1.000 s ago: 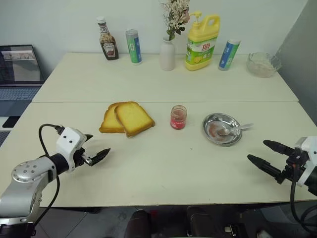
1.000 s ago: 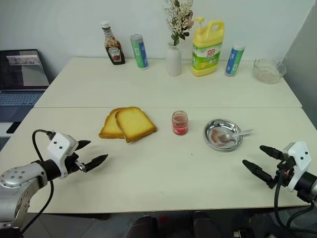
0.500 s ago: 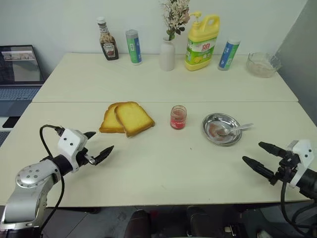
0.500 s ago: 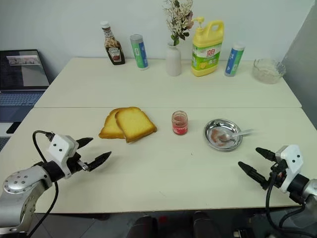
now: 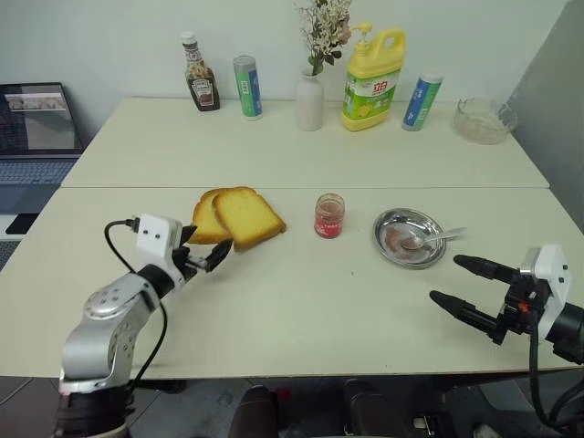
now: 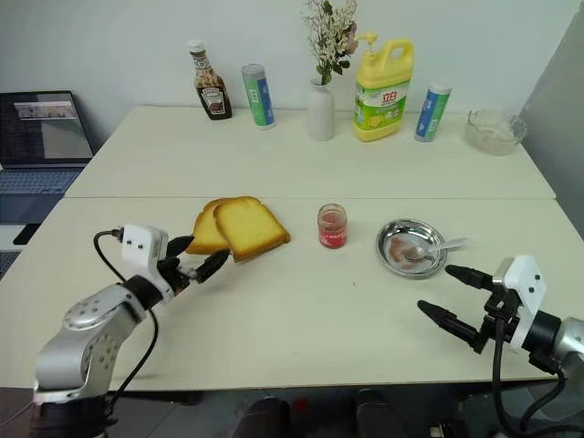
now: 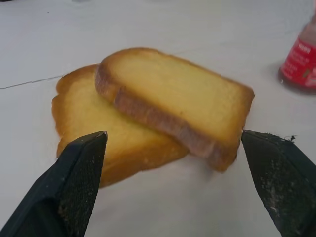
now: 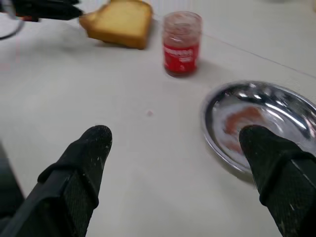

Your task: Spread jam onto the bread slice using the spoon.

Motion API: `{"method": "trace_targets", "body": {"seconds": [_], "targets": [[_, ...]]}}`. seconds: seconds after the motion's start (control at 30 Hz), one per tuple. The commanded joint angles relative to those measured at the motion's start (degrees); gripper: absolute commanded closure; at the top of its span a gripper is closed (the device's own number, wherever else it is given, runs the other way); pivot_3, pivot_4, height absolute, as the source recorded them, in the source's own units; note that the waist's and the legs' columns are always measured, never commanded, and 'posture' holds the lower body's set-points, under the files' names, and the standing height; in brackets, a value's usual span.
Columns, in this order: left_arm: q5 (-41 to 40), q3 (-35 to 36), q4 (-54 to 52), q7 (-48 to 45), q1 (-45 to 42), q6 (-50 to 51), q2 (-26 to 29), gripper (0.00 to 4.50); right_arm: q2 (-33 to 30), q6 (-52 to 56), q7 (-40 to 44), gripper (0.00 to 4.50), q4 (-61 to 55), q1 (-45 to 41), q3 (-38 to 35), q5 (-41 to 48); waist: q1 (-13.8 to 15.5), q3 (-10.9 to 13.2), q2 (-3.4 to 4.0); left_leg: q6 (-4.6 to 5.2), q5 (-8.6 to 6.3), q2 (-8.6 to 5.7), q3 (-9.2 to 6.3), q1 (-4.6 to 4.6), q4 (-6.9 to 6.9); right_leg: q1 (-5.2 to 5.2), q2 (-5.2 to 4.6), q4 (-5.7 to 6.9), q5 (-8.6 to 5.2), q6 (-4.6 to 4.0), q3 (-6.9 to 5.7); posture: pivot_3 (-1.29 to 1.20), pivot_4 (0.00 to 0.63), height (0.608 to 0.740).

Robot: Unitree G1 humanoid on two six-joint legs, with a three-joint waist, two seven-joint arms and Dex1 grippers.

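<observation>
**Both grippers spread wide and empty over the table**

Left gripper point(image 6: 199, 260), two black fingers spread wide, holding nothing, hovers just beside the two overlapping toast slices; the paler golden-yellow bread slice point(image 6: 249, 228) lies on top of the smaller orange slice point(image 6: 206, 234); small clear glass jar of red jam point(image 6: 332, 225) stands between the bread and the round shallow steel dish point(image 6: 411, 248); slim clear plastic spoon point(image 6: 436, 246) rests in the dish, handle over the rim; right gripper point(image 6: 449, 297), fingers wide apart and empty, sits near the dish above the cream table point(image 6: 301, 310).
</observation>
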Motion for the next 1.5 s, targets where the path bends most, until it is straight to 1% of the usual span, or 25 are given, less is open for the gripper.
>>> {"method": "trace_targets", "body": {"seconds": [0.03,0.17,0.23,0.33,0.43,0.6,0.73,0.83,1.1,1.23,1.27,1.5], "targets": [[-1.43,0.85,0.38,5.64,-5.53,6.6,-1.36,0.0,-2.65,2.56,-2.2,0.03,-3.35,-6.24,-1.93,5.28,-0.02,0.0,-0.04,0.0,0.0,-0.02,0.0,0.0,0.01,0.01,0.0,0.0,0.03,0.04,0.01,0.0,0.15,0.74],[-2.94,1.18,2.25,8.78,-10.1,12.19,-3.16,0.0,-3.54,3.36,-2.88,0.03,-3.39,-9.43,-0.48,5.67,0.11,-0.07,-0.16,0.0,0.0,-0.05,-0.09,-0.03,-0.01,0.07,-0.01,-0.1,0.02,0.05,-0.05,0.0,0.15,0.74],[-2.19,1.49,4.1,11.64,-12.95,13.15,-4.23,0.0,-3.73,3.79,-3.1,0.03,-3.74,-11.16,0.65,5.98,0.13,-0.05,-0.2,0.0,0.0,-0.06,-0.09,-0.07,0.0,0.06,-0.03,-0.12,0.02,0.06,-0.05,0.0,0.15,0.74],[-2.53,2.96,7.07,16.41,-17.29,18.23,-6.04,0.0,-4.86,5.34,-1.68,0.03,-3.69,-13.5,1.36,8.41,0.15,-0.04,-0.23,0.0,0.0,-0.07,-0.14,-0.11,0.03,0.05,-0.03,-0.11,0.03,0.06,-0.09,0.0,0.15,0.74],[-3.56,2.79,7.89,16.35,-19.03,21.99,-5.8,0.0,-6.27,5.38,-0.14,0.03,-2.9,-14.85,2.22,8.22,0.13,-0.04,-0.23,0.0,0.0,-0.08,-0.15,-0.1,0.02,0.05,-0.03,-0.1,0.03,0.06,-0.1,0.0,0.15,0.74],[-6.14,5.89,10.5,18.91,-22.75,28.36,-8.57,0.0,-8.1,4.57,4.18,0.03,-2.72,-17.04,4.41,8.22,0.14,-0.03,-0.24,0.0,0.0,-0.07,-0.18,-0.12,0.02,0.03,-0.02,-0.09,0.02,0.05,-0.14,0.0,0.15,0.74],[-6.17,6.07,11.17,19.14,-23.71,29.58,-9.39,0.0,-8.9,4.12,6.21,0.03,-1.29,-18.87,5.58,7.09,0.1,-0.03,-0.24,0.0,0.0,-0.08,-0.18,-0.11,0.03,0.03,-0.03,-0.09,0.03,0.06,-0.13,0.0,0.15,0.74],[-6.3,6.13,11.01,19.31,-24.11,30.43,-9.77,0.57,-8.76,3.99,6.69,0.0,-0.72,-19.65,6.21,6.55,0.14,-0.03,-0.24,0.0,0.01,-0.08,-0.19,-0.12,0.02,0.03,-0.03,-0.09,0.03,0.05,-0.14,0.0,0.15,0.74],[-5.98,5.95,10.51,18.54,-24.18,30.62,-8.93,3.23,-7.94,3.31,6.33,0.0,-0.89,-19.88,6.87,6.01,0.14,-0.03,-0.25,-0.01,0.01,-0.08,-0.21,-0.13,0.03,0.03,-0.04,-0.09,0.03,0.05,-0.15,0.0,0.15,0.74],[-6.2,5.84,9.8,18.08,-24.22,30.55,-8.93,4.38,-7.7,2.27,6.46,0.0,-0.82,-18.95,6.72,4.46,0.14,-0.03,-0.25,-0.01,0.01,-0.08,-0.21,-0.13,0.03,0.03,-0.04,-0.09,0.03,0.05,-0.15,0.0,0.15,0.74],[-6.39,5.79,9.35,17.87,-24.15,30.77,-8.94,4.48,-7.61,2.11,6.5,0.0,-0.8,-18.73,6.69,4.21,0.14,-0.03,-0.25,-0.01,0.01,-0.08,-0.21,-0.13,0.03,0.03,-0.04,-0.09,0.03,0.05,-0.15,0.0,0.15,0.74],[-10.65,8.59,7.31,15.36,-23.44,34.12,-8.12,4.48,-7.33,1.81,6.95,0.0,-1.24,-17.09,5.93,3.86,0.14,-0.02,-0.25,-0.01,0.01,-0.07,-0.21,-0.13,0.02,0.03,-0.03,-0.09,0.03,0.05,-0.16,0.0,0.15,0.74]]}}
